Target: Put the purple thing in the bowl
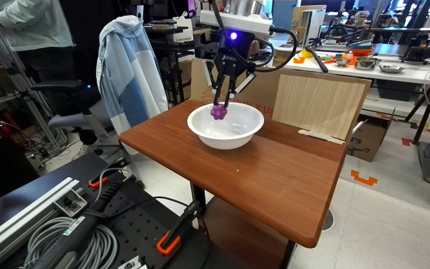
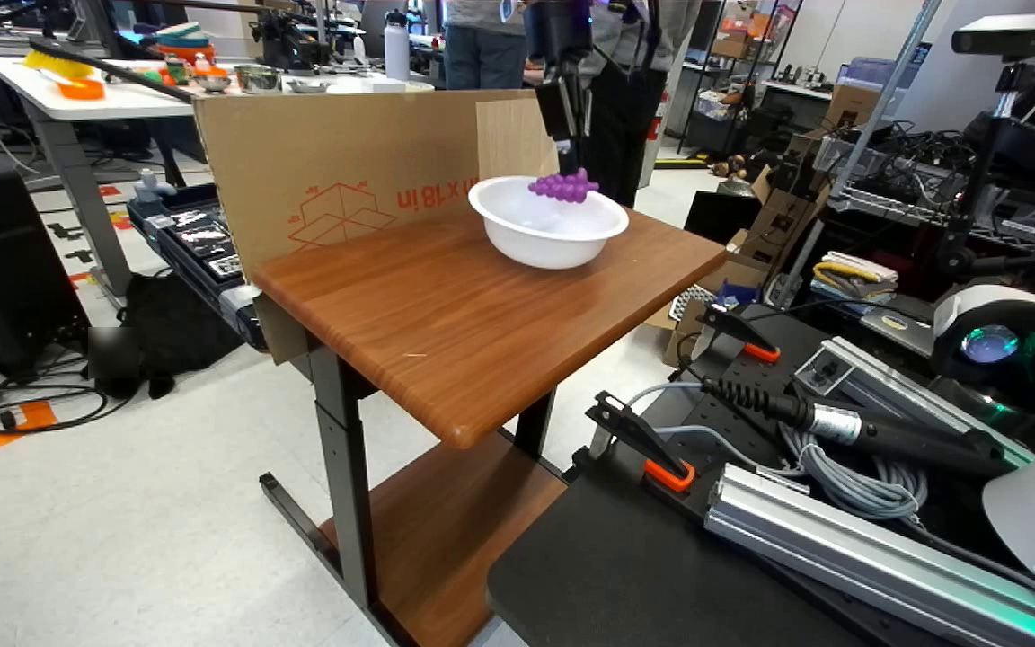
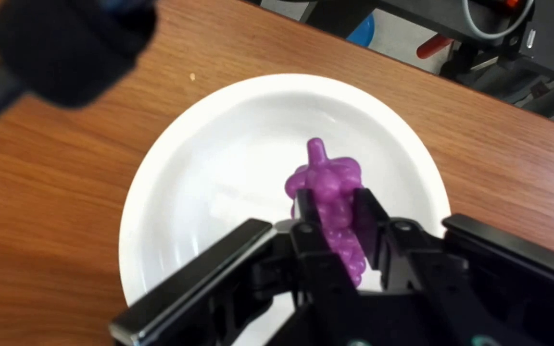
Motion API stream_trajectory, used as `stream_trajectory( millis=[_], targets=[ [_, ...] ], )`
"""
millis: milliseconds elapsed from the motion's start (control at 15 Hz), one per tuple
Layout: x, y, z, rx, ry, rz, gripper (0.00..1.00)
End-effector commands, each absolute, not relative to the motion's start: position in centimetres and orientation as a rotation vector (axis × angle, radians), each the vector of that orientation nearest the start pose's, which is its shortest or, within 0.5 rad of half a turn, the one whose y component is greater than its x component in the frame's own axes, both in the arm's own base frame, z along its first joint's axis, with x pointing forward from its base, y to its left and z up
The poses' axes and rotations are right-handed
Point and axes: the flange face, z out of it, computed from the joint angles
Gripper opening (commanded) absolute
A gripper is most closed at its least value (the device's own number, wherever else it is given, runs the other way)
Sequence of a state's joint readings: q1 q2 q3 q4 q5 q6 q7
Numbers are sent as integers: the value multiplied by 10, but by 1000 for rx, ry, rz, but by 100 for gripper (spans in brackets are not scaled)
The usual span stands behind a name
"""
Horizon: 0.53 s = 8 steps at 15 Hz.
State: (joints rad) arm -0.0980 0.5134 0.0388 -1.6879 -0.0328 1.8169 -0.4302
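The purple thing is a bunch of small purple grapes with a short stem; it shows in both exterior views and in the wrist view. My gripper is shut on it, one finger on each side. The wide white bowl stands upright on the brown table. The grapes hang over the bowl's opening, about at rim height, apart from its bottom as far as I can see. The fingers hide part of the grapes' sides.
The brown wooden table carries the bowl. A cardboard panel stands along one table edge. A black bench with cables and orange clamps is nearby. A chair with a draped jacket is beside the table.
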Motion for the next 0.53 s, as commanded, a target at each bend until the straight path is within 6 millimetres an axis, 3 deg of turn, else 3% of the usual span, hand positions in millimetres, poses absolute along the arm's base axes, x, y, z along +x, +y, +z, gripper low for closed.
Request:
stream_trajectory(
  millis=[0,67,133,267,467],
  targets=[
    [651,-28,271,-2941,-600,588,6],
    [654,-24,268,-2937,-604,596,15],
    [656,-21,266,-2929,-610,602,49],
    [661,-18,261,-2929,-614,619,51],
    [661,-12,266,-2913,-635,621,71]
  ],
)
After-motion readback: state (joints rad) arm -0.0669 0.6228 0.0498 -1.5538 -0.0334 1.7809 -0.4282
